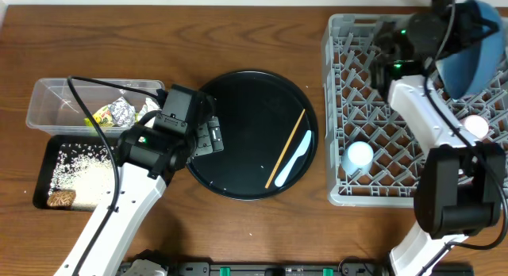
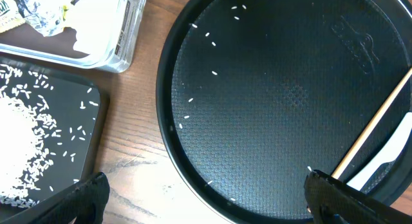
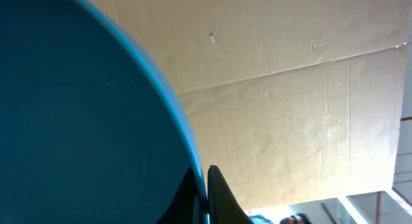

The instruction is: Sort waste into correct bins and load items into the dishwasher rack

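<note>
While the right gripper (image 3: 205, 197) is pinching the dark blue plate (image 1: 473, 58) by its rim alone, jaws closed to a thin slit on that edge, most of the plate's weight is hanging out beyond the grip. It is hanging above the grey dishwasher rack (image 1: 340, 46) at the far right corner of the bench. That is making a slip or a twist in the fingers the likeliest fault, and a drop onto the upright pegs would follow. If the plate is coming down out of line with the peg rows, its lower edge is also risking a jam across them, or a knock against the pink cup (image 1: 476, 127) sitting in the rack just nearer the front edge. The plate is tilting steeply, neither flat nor fully upright. Its outline seen from above is running lengthwise from the far right corner back toward the front edge, but which way its eating face is turning cannot be told. The left gripper (image 2: 206, 208) is spreading wide and holding nothing, hovering over the left rim of the round black tray (image 1: 208, 93) at mid-bench. On the tray's right side the wooden chopstick (image 1: 286, 149) is lying flat, pointing from far right to near left.
</note>
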You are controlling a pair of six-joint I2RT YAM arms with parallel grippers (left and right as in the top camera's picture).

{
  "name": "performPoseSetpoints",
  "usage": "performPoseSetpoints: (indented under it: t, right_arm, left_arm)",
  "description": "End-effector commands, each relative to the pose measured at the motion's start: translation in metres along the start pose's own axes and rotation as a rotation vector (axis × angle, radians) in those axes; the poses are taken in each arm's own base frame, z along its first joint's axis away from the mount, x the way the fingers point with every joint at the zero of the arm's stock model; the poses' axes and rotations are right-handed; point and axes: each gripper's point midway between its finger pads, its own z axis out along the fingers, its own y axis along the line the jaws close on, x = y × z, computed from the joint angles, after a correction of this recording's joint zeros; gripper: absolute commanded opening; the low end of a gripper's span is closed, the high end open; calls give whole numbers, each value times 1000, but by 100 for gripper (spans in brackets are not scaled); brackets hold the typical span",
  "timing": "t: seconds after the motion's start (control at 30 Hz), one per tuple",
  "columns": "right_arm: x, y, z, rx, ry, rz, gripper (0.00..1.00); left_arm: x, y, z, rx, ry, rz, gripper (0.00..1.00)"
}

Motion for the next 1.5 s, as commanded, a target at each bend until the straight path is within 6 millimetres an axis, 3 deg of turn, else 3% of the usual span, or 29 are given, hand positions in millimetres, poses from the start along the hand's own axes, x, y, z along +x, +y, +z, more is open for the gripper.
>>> performPoseSetpoints:
  t: [0.0, 0.37, 0.53, 0.77, 0.97, 1.23, 1.47]
  right_arm:
    - [-1, -3, 1, 2, -3, 4, 1]
    - [-1, 33, -2, 1, -10, -98, 1]
    - [0, 39, -4, 0, -14, -95, 1]
    - [-6, 51, -19, -18, -74, -116, 1]
    - [-2, 72, -24, -43, -114, -203, 1]
    - [-2, 74, -28, -46, -122, -200, 1]
    - [-12, 77, -57, -64, -196, -197, 1]
  left_arm:
    - [2, 4, 3, -23, 2, 10, 98]
    - [2, 4, 3, -23, 2, 10, 98]
    - [2, 4, 3, -23, 2, 10, 98]
    - [2, 4, 3, -23, 2, 10, 98]
    - [2, 4, 3, -23, 2, 10, 98]
    - [2, 4, 3, -23, 2, 10, 98]
    - [2, 4, 3, -23, 2, 10, 98]
